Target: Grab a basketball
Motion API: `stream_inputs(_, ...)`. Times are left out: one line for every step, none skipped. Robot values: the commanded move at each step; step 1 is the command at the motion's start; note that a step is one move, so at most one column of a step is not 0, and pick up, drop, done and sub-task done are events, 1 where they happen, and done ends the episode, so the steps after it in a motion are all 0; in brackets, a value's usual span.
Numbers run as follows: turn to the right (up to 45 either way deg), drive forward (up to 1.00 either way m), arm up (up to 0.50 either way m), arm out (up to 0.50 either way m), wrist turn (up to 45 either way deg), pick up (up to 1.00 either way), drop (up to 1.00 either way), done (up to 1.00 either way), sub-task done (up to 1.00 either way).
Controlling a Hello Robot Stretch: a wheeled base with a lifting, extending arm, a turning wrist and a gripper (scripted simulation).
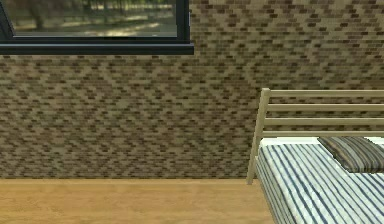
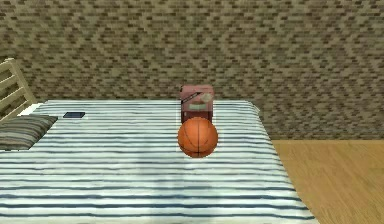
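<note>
The basketball (image 2: pixel 198 138) lies on the bed (image 2: pixel 120 185) in the arm side view. It is an orange ball with dark seams, resting on the blue-and-white striped cover about midway along the mattress and a little toward its far side. Just behind it, at the far edge of the bed, stands a small reddish-brown box (image 2: pixel 198 98). The ball overlaps the box's lower part, and I cannot tell whether the two touch.

To the left on the same cover lies a dark striped pillow (image 2: pixel 25 131). A small flat dark thing (image 2: pixel 73 115) sits a little beyond it, near the far edge. At the far left the pale wooden headboard (image 2: pixel 10 85) rises. Behind the bed runs a mottled brown brick wall (image 2: pixel 250 45), and to the right of the bed there is bare wooden floor (image 2: pixel 340 180).

In the forward view the brick wall faces me, with a dark-framed window (image 1: pixel 95 20) at the upper left and a strip of wooden floor along the bottom. At the right the head of the bed comes into view, with its pale slatted headboard, the striped cover and the pillow against the slats.

How my jaws stand I cannot tell.
</note>
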Motion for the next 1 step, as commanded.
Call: stream_inputs(0.0,0.0,0.0,0.48,0.0,0.0,0.0,0.0,0.0)
